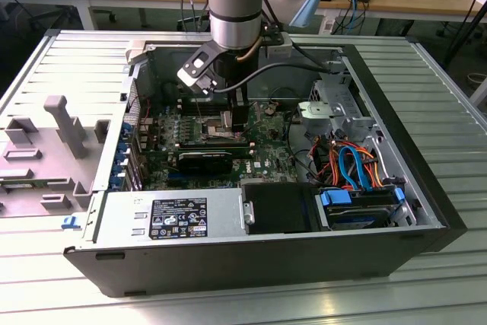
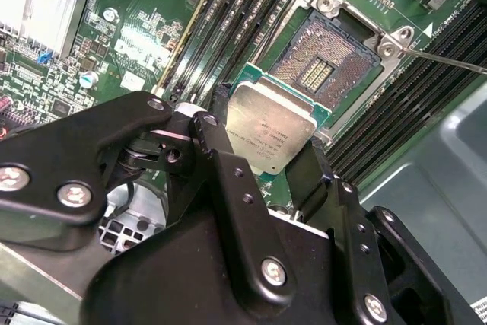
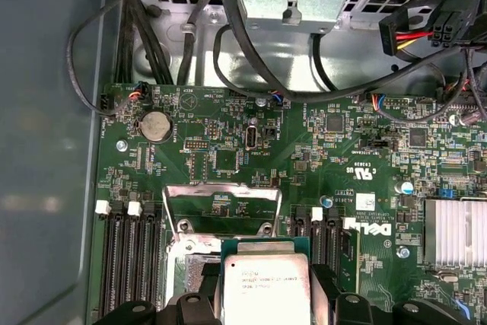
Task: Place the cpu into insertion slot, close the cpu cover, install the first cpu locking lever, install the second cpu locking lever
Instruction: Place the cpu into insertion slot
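1. Lying open on the ribbed metal counter [image 1: 426, 287], the computer case [image 1: 266, 260] holds a green motherboard [image 1: 270, 123], a grey power supply [image 1: 171, 218], a drive bay with blue clips [image 1: 358, 207] and a bundle of orange and blue cables [image 1: 350, 161].
2. The arm reaches down into the case, with the claw [image 1: 238, 116] over the middle of the board.
3. The cpu [image 2: 270, 131] is a flat square chip with a silvery-grey metal top on a green edge. It hangs just above the insertion slot [image 2: 323, 74] and is not seated in it.
4. The claw [image 2: 262, 146] is closed on the cpu, with black fingers [image 2: 209, 131] pressing two opposite edges.
5. The slot lies bare, a dark pin field inside a silver rim.
6. The cpu cover [image 3: 221, 189], a thin silver frame, stands raised behind the slot.
7. In the first wrist view the cpu [image 3: 265, 291] hides most of the slot, and the picture's edge cuts off the chip. In the exterior view the slot shows just left of the claw's fingers.
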Tool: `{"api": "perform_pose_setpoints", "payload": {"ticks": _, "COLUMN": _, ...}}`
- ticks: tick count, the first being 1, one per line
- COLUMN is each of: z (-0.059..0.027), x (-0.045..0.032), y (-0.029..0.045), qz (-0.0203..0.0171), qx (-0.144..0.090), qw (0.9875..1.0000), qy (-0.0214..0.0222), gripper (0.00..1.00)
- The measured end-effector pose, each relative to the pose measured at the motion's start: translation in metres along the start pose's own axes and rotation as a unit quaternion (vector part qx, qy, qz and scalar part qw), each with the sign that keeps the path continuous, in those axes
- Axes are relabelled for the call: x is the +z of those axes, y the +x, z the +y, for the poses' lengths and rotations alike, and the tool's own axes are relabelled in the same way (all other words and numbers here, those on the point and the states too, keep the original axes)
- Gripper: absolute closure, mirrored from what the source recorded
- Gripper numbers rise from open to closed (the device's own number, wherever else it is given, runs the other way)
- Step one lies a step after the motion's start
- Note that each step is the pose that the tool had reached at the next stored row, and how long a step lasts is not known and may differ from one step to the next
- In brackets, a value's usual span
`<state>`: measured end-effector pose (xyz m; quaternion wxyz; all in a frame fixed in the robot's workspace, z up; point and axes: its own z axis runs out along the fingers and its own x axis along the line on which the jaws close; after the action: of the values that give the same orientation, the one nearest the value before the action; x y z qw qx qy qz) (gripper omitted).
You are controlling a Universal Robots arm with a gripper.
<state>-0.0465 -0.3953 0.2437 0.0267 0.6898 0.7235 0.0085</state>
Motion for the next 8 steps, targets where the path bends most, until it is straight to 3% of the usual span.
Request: {"api": "perform_pose_setpoints", "payload": {"ticks": 8, "z": -0.0001, "x": 0.0018, "y": 0.0000, "qz": 0.0000, "qx": 0.000, "qw": 1.0000, "qy": 0.0000, "gripper": 0.45}}
